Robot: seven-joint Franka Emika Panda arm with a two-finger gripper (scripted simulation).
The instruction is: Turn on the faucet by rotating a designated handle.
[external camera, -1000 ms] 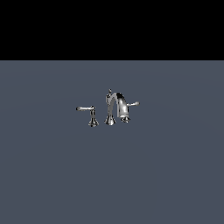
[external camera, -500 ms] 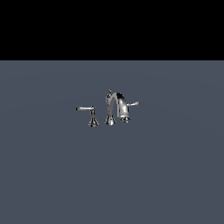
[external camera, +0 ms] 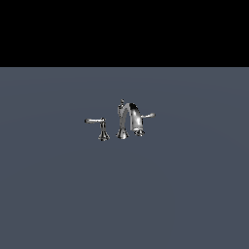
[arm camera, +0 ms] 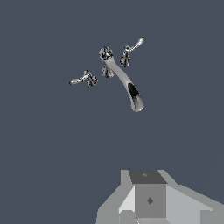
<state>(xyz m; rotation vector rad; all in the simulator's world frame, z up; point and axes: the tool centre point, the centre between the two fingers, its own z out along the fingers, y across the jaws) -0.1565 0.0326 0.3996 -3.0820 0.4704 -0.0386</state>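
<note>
The faucet (external camera: 125,120) looks like polished chrome metal, mirror-glossy, with bright white highlights and dark reflections along the arched spout (external camera: 131,114). In the wrist view the spout (arm camera: 127,83) shows a smooth, streaked sheen, nearly black on one flank and pale on the other. The designated handle (external camera: 146,116) is the same shiny metal, its tip paler. The longer lever (external camera: 93,120) and its flared post share that glossy finish. The ground (external camera: 124,194) is a flat, matt slate grey, smooth and unmarked. The gripper (arm camera: 148,199) body looks matt light grey, plastic-like, without shine.
</note>
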